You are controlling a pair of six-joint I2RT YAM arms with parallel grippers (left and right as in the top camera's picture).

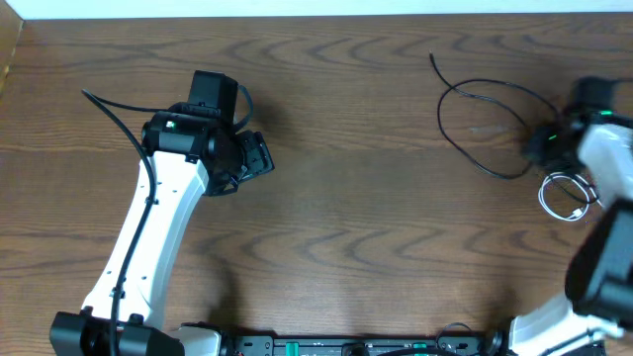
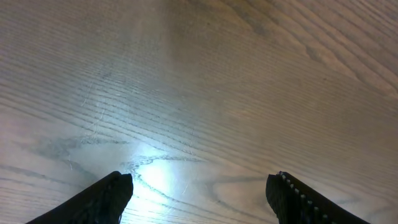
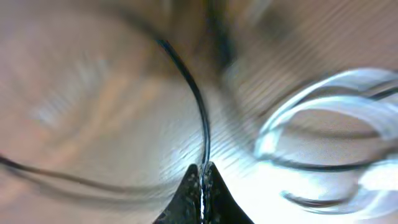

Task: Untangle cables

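The long black cable (image 1: 475,124) lies in a loose loop at the right of the table. The short white cable (image 1: 564,196) is coiled just below it, by the right arm. My right gripper (image 1: 549,146) is at the loop's right end. In the right wrist view its fingers (image 3: 202,169) are shut on the black cable (image 3: 198,106), with the white coil (image 3: 323,118) blurred to the right. My left gripper (image 1: 252,156) is at the left of the table, far from both cables. It is open over bare wood (image 2: 199,183).
The wooden table (image 1: 346,237) runs across the whole view. A thick black arm cable (image 1: 119,124) runs along the left arm. The white wall edge lies along the table's far side.
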